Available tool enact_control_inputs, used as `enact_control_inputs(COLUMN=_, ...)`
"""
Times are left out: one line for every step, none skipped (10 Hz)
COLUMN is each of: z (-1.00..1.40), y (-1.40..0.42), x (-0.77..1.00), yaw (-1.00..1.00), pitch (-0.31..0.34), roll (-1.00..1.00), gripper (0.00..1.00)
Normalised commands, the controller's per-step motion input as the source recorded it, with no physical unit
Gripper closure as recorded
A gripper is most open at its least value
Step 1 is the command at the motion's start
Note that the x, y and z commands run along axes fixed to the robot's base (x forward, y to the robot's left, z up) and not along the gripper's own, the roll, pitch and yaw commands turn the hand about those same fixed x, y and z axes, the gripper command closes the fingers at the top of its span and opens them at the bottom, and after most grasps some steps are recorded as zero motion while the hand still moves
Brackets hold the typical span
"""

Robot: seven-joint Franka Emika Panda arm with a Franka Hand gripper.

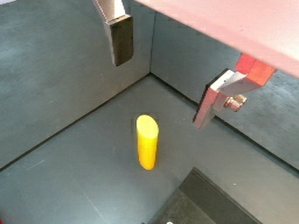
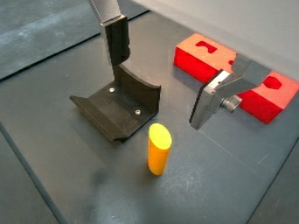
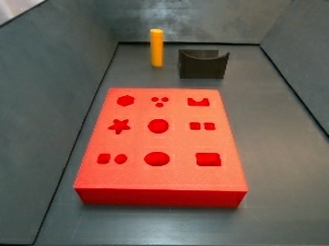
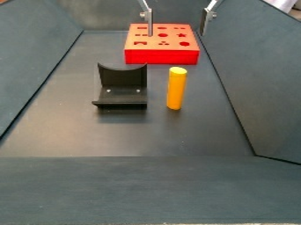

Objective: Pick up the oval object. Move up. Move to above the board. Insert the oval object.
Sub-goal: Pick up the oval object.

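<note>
Upright on the dark tabletop (image 4: pixel 70 132) stands the slim orange-yellow oval peg (image 4: pixel 177 88), just beside the dark L-shaped fixture (image 4: pixel 121 85). Beyond both lies the flat red foam board (image 3: pixel 161 135). Above, the hand (image 2: pixel 163 74) hangs with fingers (image 2: pixel 211 101) apart, holding nothing.

Looked over all my feeds for anything readable and honestly there's nothing. No lettering, numbers, brand marks or stickers that I can make out. The board (image 3: pixel 161 188) just has shaped cut-outs in its top, no print on it. The oval object (image 4: pixel 177 88) is plain yellow-orange all round. The fixture (image 2: pixel 117 109) is bare dark material with a couple of screw heads, no markings. The gripper (image 2: pixel 163 79) shows blank silver plates with dark pads in both wrist views, no labels there either.
</note>
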Motion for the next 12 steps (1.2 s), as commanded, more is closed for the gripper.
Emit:
enact_control_inputs(z=-0.02, y=-0.08, x=-0.3, yaw=0.21, pitch=0.076, roll=0.2, gripper=0.0)
enact_control_inputs(z=-0.28, y=0.0, x=0.0, yaw=0.99, pitch=0.1, roll=0.02, gripper=0.0)
enact_control_inputs(z=-0.42, y=0.0, x=0.0, yaw=1.0, pitch=0.0, roll=0.0, gripper=0.0)
enact_control_inputs(z=-0.4, y=0.0, x=0.0, yaw=1.0, pitch=0.0, roll=0.0, gripper=0.0)
enact_control_inputs(z=-0.4, y=0.0, x=0.0, yaw=1.0, pitch=0.0, roll=0.0, gripper=0.0)
enact_control_inputs(z=-0.41, y=0.0, x=0.0, yaw=1.0, pitch=0.0, roll=0.0, gripper=0.0)
enact_control_inputs(z=-0.41, y=0.0, x=0.0, yaw=1.0, pitch=0.0, roll=0.0, gripper=0.0)
enact_control_inputs(z=-0.41, y=0.0, x=0.0, yaw=1.0, pitch=0.0, roll=0.0, gripper=0.0)
enact_control_inputs(z=-0.48, y=0.0, x=0.0, yaw=1.0, pitch=0.0, roll=0.0, gripper=0.0)
enact_control_inputs(z=-0.52, y=0.0, x=0.0, yaw=1.0, pitch=0.0, roll=0.0, gripper=0.0)
enact_control_inputs(z=-0.52, y=0.0, x=0.0, yaw=1.0, pitch=0.0, roll=0.0, gripper=0.0)
enact_control_inputs(z=-0.53, y=0.0, x=0.0, yaw=1.0, pitch=0.0, roll=0.0, gripper=0.0)
